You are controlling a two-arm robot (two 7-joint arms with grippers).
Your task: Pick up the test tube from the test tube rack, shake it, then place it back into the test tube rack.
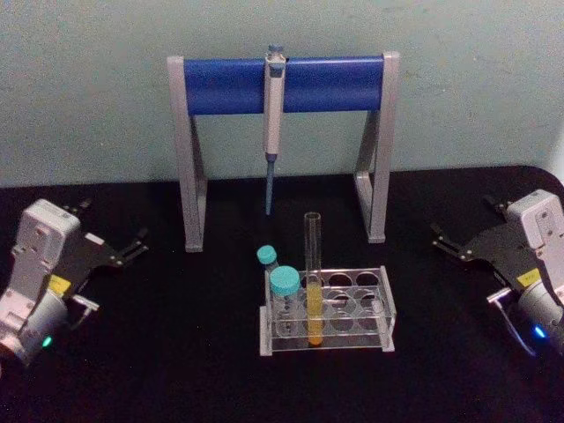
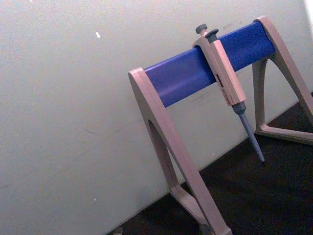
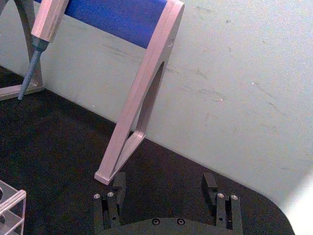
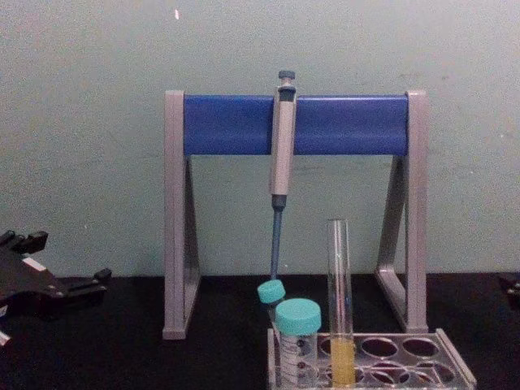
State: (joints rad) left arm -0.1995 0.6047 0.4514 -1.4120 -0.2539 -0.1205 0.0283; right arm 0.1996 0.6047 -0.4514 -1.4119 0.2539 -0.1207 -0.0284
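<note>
Closest to the lens in the right wrist view is the right gripper (image 3: 164, 185), its two dark fingers spread wide apart with nothing between them. In the head view it hovers low over the right side of the black table (image 1: 176, 361), well apart from the work. The left gripper (image 1: 115, 220) mirrors it on the left side, fingers likewise apart and empty. Behind everything, against the pale wall, stands the grey-and-blue pipette stand (image 1: 220, 85), with a grey pipette (image 1: 273, 132) hanging tip-down from the middle of its bar. In front of the stand, about midway between the two arms, sits the clear test tube rack (image 1: 374, 339). The test tube (image 1: 313, 282) stands upright in one of its holes, left of the rack's middle, yellow-orange liquid in its lower part and its open mouth well above the top plate. Just to its left are two shorter teal-capped tubes (image 1: 285, 286), the larger one nearly touching it. As things lie, I judge that no step is done: the tube is seated and ungrasped, so lifting, shaking and returning it are all left.
</note>
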